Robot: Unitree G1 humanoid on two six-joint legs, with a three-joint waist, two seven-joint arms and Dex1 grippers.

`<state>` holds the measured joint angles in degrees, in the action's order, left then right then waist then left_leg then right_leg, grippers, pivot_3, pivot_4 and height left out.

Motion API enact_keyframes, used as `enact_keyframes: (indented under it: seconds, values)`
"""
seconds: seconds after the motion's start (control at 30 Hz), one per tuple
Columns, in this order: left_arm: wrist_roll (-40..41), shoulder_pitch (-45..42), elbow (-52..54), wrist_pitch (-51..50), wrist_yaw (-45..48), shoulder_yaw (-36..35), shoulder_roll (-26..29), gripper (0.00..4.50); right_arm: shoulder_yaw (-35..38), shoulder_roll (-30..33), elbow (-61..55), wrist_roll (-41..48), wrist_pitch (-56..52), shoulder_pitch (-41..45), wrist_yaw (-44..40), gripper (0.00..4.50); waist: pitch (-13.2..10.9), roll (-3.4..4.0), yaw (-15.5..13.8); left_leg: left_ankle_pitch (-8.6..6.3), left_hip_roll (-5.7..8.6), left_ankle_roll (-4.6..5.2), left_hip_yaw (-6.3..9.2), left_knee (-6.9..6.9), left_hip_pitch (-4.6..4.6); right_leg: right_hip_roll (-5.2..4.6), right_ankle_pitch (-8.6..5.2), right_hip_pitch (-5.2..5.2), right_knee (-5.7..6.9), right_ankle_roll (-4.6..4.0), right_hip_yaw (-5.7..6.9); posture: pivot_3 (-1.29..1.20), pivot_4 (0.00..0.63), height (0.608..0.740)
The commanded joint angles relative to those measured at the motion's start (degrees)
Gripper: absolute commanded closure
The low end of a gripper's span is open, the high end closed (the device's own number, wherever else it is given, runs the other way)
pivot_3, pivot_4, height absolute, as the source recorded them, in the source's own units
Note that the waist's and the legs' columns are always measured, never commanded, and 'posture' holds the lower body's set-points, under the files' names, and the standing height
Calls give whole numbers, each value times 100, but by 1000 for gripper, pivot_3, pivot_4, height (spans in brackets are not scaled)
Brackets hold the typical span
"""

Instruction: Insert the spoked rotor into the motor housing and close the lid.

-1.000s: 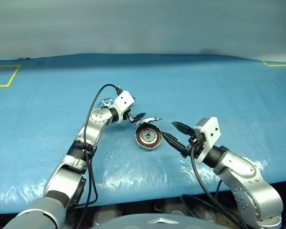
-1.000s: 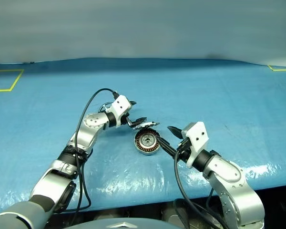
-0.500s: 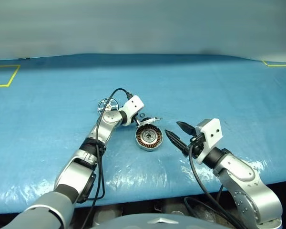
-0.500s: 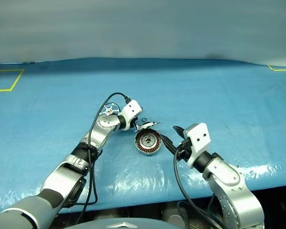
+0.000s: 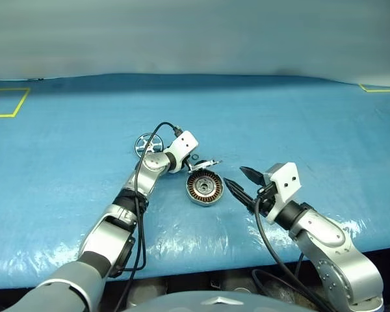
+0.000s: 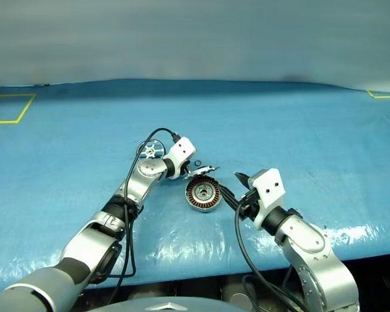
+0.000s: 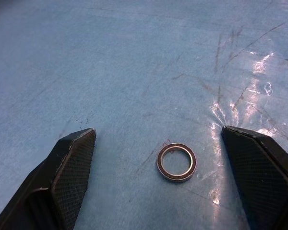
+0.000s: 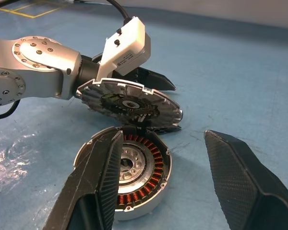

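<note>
The motor housing [image 5: 203,187] lies open on the blue table, copper windings showing around its hub [image 8: 129,168]. Its ribbed lid [image 8: 129,103] stands tilted up from the housing's far edge. The spoked rotor [image 5: 146,143] lies flat on the table, behind my left forearm and apart from the housing. My left gripper [image 7: 157,132] is open, low over the table just behind the lid, with a tiny thin ring [image 7: 176,162] on the cloth between its fingers. To the housing's right, my right gripper [image 5: 234,177] is open and points at it, holding nothing.
A blue cover with glossy creases [image 5: 182,234] lies over the table, whose front edge [image 5: 201,266] runs close before me. Yellow tape marks sit at the far left [image 5: 6,104] and far right [image 5: 380,86]. Open cloth stretches behind and beside the parts.
My left hand has sunk toward the table and shifted right, behind the lid; the spoked rotor now shows clear of the wrist. Right arm, housing and lid stay put.
</note>
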<state>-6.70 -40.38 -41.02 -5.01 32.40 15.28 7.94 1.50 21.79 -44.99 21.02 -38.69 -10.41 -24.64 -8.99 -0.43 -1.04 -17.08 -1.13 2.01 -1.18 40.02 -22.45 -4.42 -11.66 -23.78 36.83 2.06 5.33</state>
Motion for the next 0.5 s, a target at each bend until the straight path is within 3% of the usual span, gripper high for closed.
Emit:
enact_keyframes:
  seconds: [0.03, 0.4, 0.5]
  values:
    - [-205, 14, -189, -160, -154, 69, 32, 614, -4, 59, -56, 5, 119, 60, 41, 1659, 1, -1, 3, 0, 0, 0, 0, 1, 2, 0, 0, 1, 1, 1, 0, 0, 150, 740]
    - [-434, 100, -163, -409, -128, 274, 206, 4206, -138, 147, 16, -23, 93, 105, 76, 1659, 5, -2, 33, 0, -10, 1, -14, 0, 47, 3, -8, 31, 9, 15, -17, 0, 150, 740]
    - [-437, 122, -140, -464, -137, 240, 264, 4206, -164, 168, 26, -16, 99, 116, 69, 1659, 7, -2, 32, 0, -14, 1, -17, 0, 51, 3, -7, 34, 11, 16, -21, 0, 150, 740]
